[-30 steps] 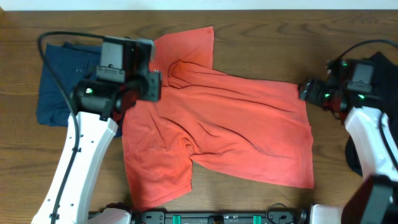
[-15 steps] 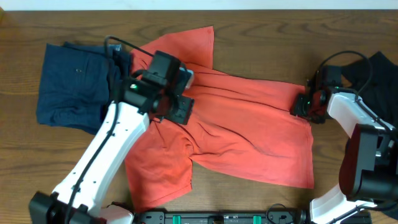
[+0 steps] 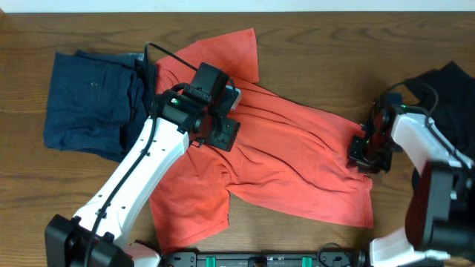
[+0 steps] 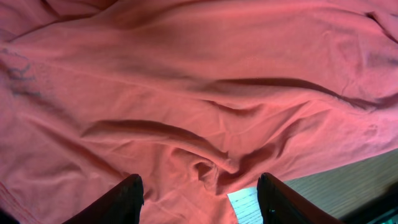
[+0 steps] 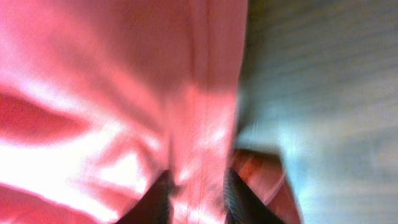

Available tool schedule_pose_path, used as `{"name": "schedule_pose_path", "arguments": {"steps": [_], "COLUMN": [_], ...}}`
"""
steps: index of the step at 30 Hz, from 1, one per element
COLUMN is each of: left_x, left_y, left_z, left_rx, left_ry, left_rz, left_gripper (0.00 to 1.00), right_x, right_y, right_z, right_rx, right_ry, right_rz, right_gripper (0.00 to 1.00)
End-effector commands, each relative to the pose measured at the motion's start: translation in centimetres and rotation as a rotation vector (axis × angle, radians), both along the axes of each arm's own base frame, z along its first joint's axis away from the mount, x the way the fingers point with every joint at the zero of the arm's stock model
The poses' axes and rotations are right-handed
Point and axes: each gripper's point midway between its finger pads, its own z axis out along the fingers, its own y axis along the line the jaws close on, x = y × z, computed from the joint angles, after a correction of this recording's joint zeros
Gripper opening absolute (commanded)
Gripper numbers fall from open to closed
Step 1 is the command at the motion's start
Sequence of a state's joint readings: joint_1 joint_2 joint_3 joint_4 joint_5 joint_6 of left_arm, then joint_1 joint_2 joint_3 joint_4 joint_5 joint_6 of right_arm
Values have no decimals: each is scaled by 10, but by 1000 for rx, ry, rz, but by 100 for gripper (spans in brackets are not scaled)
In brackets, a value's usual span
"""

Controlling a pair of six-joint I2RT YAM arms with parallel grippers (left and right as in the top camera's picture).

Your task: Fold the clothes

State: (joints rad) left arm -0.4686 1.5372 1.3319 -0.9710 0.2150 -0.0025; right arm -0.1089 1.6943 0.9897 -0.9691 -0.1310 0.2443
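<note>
Pincer state, left arm: the left pincer (image 4: pixel 200 179) stands open, its two fingers spread above the coral-red shirt (image 3: pixel 297 163) with nothing clamped between them. A raised crease (image 4: pixel 208 165) in the cloth lies between the fingers. This placement suggests that the arm is lined up to pinch the crease or to press the cloth flat; which of the two cannot be told.

Pincer state, right arm: the right pincer (image 5: pixel 198 196) is partly open around the hem (image 5: pixel 208 93) at the right edge of the shirt. The stitched band runs down between the two dark fingers. The view is blurred, so any contact with the cloth cannot be judged. A hold on this edge would probably let the arm pull the cloth taut or carry the edge across for a fold.

Position of the shirt: it lies spread across the middle of the surface (image 3: pixel 297 44), wrinkled, with one sleeve toward the far side and one toward the near left. No fold is made yet.

Other garments: a navy garment (image 3: pixel 85 100) lies at the far left, its right edge touching the shirt. A black garment (image 3: pixel 445 85) lies at the far right, just behind the right arm. Both are probably set aside to keep the working area free.

Caution: a pull on the hem while the left pincer hovers may drag the whole shirt.
</note>
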Motion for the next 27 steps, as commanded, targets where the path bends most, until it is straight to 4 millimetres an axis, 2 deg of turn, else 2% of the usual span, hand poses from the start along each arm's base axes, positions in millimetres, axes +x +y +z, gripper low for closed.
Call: {"name": "schedule_pose_path", "arguments": {"steps": [1,3,6,10,12,17,22,23,25,27], "left_x": [-1,1,2,1,1,1,1,1,1,1], "left_y": [-2,-3,-3,-3,-3,-3,-3,-3,-3,-3], "left_z": [-2,-1,-1,-1,-1,-1,-1,-1,-1,-1], "left_rx": [-6,-11,-12,-11,-11,-11,-11,-11,-11,-11], "left_ry": [2,-7,-9,-6,-7,-7,-6,-7,-7,-7], "left_rz": [-10,-10,-10,-10,-10,-10,-10,-10,-10,-10], "left_gripper": [60,60,61,60,60,61,60,60,61,60], "right_x": [23,50,84,110,117,124,122,121,119,120], "right_y": [-5,-11,-19,-31,-33,-34,-20,-15,-9,-5], "right_z": [34,52,69,69,57,13,-19,-23,-26,-25], "right_rx": [-47,-75,-93,-87,-72,-50,42,68,103,128], "right_ry": [-182,-337,-496,-577,-571,-495,-423,-415,-402,-403], "right_rz": [29,18,-17,-86,-97,-133,-148,-145,-142,-135], "right_gripper": [63,81,87,78,75,70,65,62,49,32]}}
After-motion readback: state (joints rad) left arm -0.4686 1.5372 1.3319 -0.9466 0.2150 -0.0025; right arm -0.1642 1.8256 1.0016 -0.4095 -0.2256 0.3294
